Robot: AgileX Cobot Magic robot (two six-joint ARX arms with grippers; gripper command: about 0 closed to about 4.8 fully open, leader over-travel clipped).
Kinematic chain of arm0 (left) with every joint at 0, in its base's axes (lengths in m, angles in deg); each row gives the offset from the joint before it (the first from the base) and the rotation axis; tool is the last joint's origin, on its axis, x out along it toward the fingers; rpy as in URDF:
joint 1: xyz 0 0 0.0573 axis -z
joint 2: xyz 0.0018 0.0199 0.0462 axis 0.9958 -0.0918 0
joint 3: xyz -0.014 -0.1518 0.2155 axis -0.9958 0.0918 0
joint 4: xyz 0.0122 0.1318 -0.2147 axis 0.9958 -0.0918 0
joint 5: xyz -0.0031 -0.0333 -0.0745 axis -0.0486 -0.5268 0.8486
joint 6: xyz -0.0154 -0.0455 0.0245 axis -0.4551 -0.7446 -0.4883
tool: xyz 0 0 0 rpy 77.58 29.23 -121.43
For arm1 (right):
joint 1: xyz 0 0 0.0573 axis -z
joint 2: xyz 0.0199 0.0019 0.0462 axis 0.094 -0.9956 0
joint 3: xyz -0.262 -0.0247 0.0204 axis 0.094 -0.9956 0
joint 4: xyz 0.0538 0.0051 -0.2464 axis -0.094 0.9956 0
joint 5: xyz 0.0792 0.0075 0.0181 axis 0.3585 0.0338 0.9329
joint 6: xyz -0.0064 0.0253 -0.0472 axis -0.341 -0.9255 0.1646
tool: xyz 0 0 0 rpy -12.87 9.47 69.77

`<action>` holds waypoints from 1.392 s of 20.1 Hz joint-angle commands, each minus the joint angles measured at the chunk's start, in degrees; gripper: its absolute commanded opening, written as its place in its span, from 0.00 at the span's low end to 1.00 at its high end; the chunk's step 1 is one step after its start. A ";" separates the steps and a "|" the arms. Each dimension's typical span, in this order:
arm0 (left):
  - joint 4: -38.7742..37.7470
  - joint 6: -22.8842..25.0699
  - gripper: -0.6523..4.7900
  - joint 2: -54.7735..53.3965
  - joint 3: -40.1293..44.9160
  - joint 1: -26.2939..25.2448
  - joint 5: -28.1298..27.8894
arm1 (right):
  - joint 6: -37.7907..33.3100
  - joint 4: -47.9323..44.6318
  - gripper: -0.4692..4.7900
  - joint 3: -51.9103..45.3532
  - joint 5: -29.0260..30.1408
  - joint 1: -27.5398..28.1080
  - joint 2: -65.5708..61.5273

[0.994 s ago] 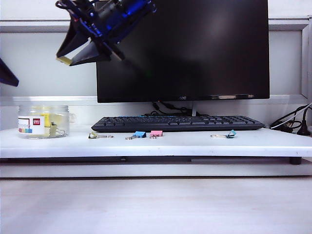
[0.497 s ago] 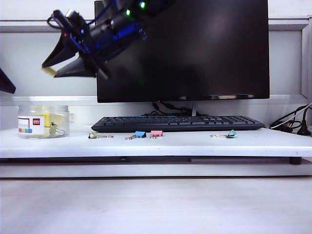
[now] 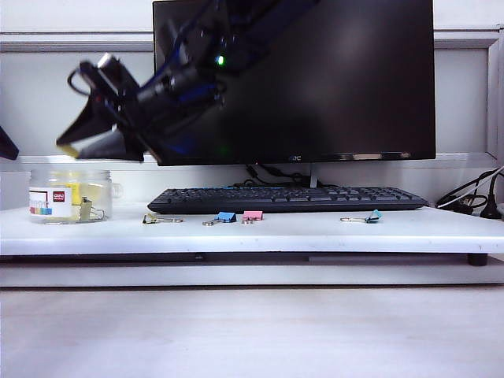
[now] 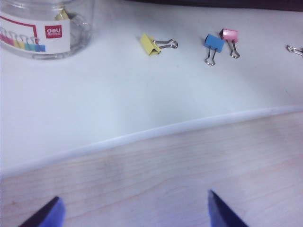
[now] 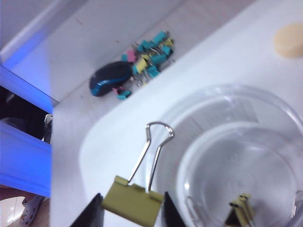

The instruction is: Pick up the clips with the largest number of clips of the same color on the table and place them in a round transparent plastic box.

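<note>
My right gripper reaches across to the left and hangs just above the round transparent plastic box. It is shut on a yellow clip, whose wire handles point out past the box's rim. More yellow clips lie inside the box. Another yellow clip lies on the table to the right of the box, also seen as the yellow clip in the left wrist view. My left gripper is open and empty, back from the table's front edge; only a dark corner of it shows at the far left.
A blue clip, a pink clip and a teal clip lie in front of the keyboard. A monitor stands behind. Cables sit at the right. A mouse and a pile of mixed clips lie beyond the box.
My right gripper has carried the yellow clip leftward and down, from in front of the monitor's corner to just above the box. The left gripper has barely moved.
</note>
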 commanded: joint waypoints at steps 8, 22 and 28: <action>0.44 -0.39 0.86 0.02 -0.35 -0.02 0.28 | 0.68 -6.29 0.31 0.28 -2.51 1.16 -0.81; 0.46 -0.39 0.86 0.02 -0.35 -0.02 0.28 | 1.09 -6.21 0.44 0.28 -3.67 1.36 -1.51; 0.46 -0.39 0.86 0.02 -0.35 -0.02 0.28 | 5.46 1.29 0.44 0.39 1.33 3.63 -0.81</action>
